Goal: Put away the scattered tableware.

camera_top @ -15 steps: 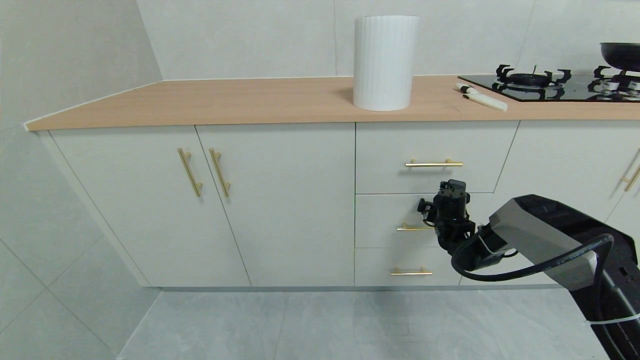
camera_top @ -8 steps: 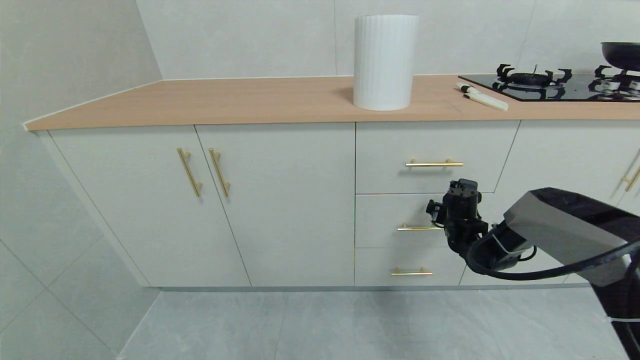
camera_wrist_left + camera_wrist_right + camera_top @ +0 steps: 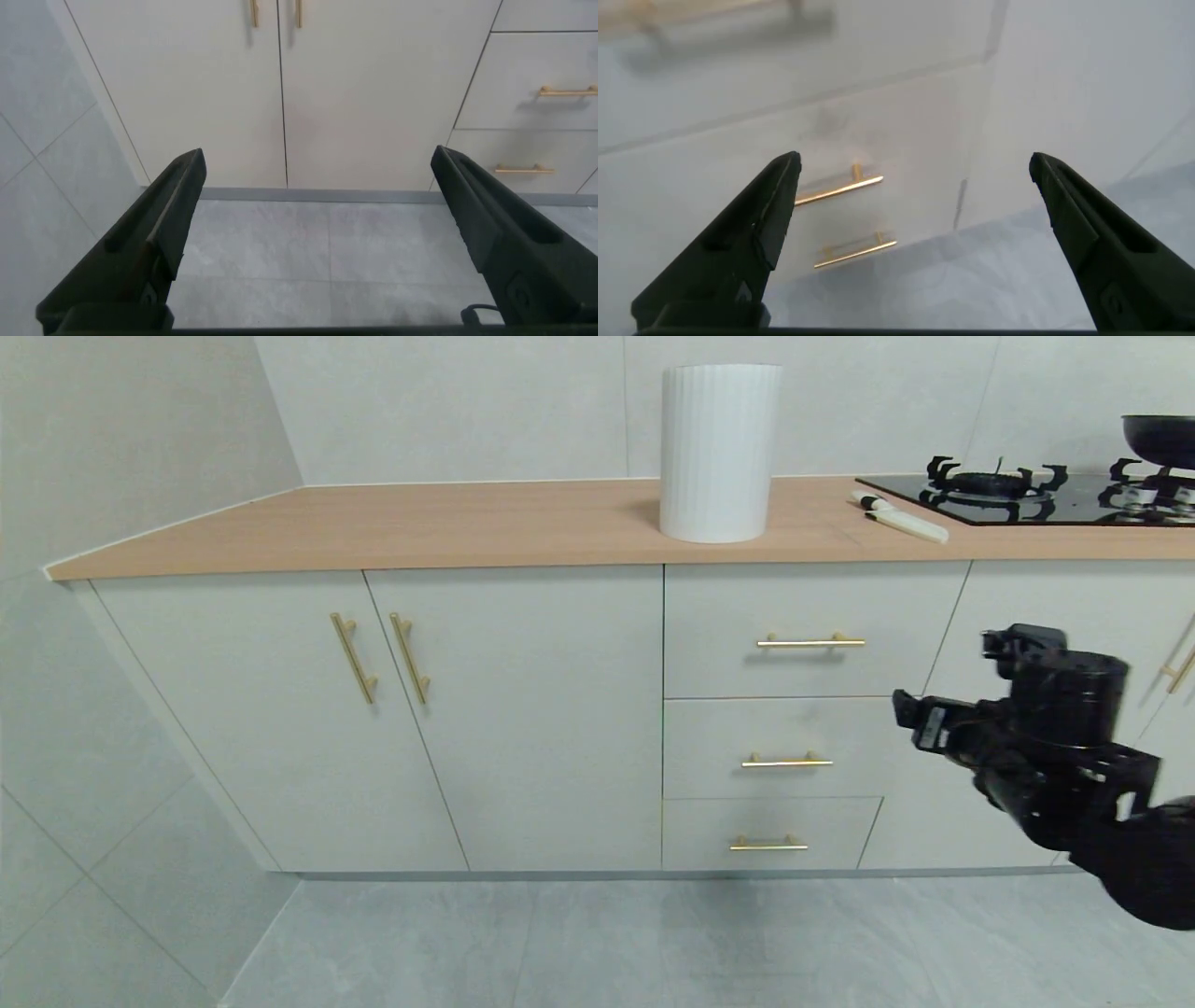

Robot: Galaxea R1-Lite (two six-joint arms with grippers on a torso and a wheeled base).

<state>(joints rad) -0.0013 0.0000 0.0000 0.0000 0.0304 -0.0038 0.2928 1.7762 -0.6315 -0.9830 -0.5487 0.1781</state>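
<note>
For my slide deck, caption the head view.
Right gripper hovers beside closed drawers; a white canister and utensil sit on the wooden counter.

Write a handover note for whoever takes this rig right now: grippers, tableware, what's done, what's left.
Left gripper: open, empty, low, facing the cabinet doors.
Right gripper: open, empty, held off the cabinet front near the drawer stack.
Tableware: a white utensil lies on the countertop by the stove; a white ribbed container stands to its left.
Done: nothing put away that I can see; all three drawers are shut.
Left: probably open a drawer, then pick up the utensil and stow it.
</note>
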